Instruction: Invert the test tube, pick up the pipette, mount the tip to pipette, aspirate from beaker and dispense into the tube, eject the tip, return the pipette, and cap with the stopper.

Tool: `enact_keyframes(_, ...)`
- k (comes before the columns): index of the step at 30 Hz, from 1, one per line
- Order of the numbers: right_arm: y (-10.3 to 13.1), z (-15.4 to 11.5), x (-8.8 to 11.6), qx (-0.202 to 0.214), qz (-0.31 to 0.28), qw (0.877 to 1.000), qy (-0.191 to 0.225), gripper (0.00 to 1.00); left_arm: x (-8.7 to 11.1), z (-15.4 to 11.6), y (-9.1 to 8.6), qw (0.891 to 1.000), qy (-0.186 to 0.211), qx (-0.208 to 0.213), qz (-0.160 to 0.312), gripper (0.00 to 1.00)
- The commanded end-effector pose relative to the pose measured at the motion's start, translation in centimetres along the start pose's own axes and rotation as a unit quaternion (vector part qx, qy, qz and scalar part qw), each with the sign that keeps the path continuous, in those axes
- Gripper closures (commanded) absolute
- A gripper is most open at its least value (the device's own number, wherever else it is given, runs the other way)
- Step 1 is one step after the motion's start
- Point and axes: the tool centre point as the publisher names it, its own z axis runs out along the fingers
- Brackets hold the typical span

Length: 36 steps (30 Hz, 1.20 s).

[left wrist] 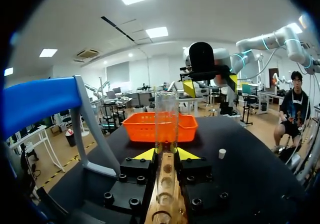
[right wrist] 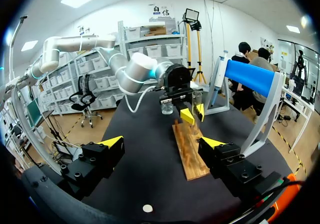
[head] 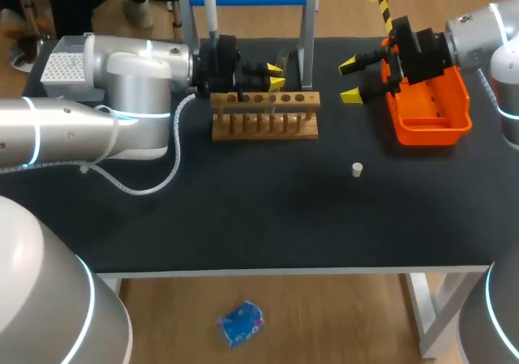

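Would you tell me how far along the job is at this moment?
Early. In hand: the left gripper holds the test tube upright at the rack. Left: the pipette hangs on its stand, the stopper lies on the table, and the right gripper is open and empty. Nothing looks finished.

I can make out no readable text, label, number or sign on anything that stands on my black-topped table (head: 243, 214).
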Motion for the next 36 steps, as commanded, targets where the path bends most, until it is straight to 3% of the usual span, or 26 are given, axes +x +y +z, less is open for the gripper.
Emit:
enact_keyframes(1, 0.0, 0.0, 0.0, 0.001, 0.000, 1.000, 0.000, 0.00, 0.4, -0.2, -0.2, 1.000, -0.005, -0.017, 0.002, 1.00)
enact_keyframes(10, 0.0, 0.0, 0.0, 0.001, 0.000, 1.000, 0.000, 0.00, 0.5, -0.6, 0.2, 1.000, -0.010, -0.023, 0.003, 1.00)
enact_keyframes(17, 0.0, 0.0, 0.0, 0.001, 0.000, 1.000, 0.000, 0.00, 0.6, -0.7, 0.7, 0.998, -0.003, -0.056, 0.004, 1.00)
enact_keyframes(34, 0.0, 0.0, 0.0, 0.001, 0.000, 1.000, 0.000, 0.00, 0.6, -0.7, 0.9, 0.998, 0.002, -0.062, 0.003, 1.00)
enact_keyframes(35, 0.0, 0.0, 0.0, 0.001, 0.000, 1.000, 0.000, 0.00, 0.6, -0.7, 0.9, 0.998, 0.002, -0.062, 0.003, 0.69)
enact_keyframes(36, 0.0, 0.0, 0.0, 0.001, 0.000, 1.000, 0.000, 0.00, 0.6, -0.7, 0.9, 0.998, 0.002, -0.062, 0.003, 0.16)
